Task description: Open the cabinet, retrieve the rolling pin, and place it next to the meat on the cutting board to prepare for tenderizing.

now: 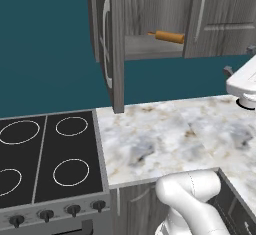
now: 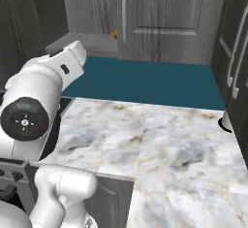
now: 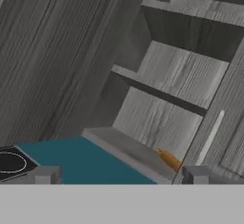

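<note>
Reaching for the pin (image 1: 169,37), which lies on the cabinet (image 1: 150,14) floor at upper centre behind the open left door (image 1: 111,44), goes best with the fingers (image 3: 119,175), now released and empty, squared across its thick middle.

Rolling pin (image 1: 169,37) in cabinet (image 1: 155,9); stove (image 1: 47,159) left of counter (image 1: 170,134)

glossy white rounded arm (image 2: 43,101) segments, with a dark round joint cap

White arm (image 2: 36,105) raised and bent at its elbow, fingers (image 3: 45,174) spread wide, nothing between them.
</note>
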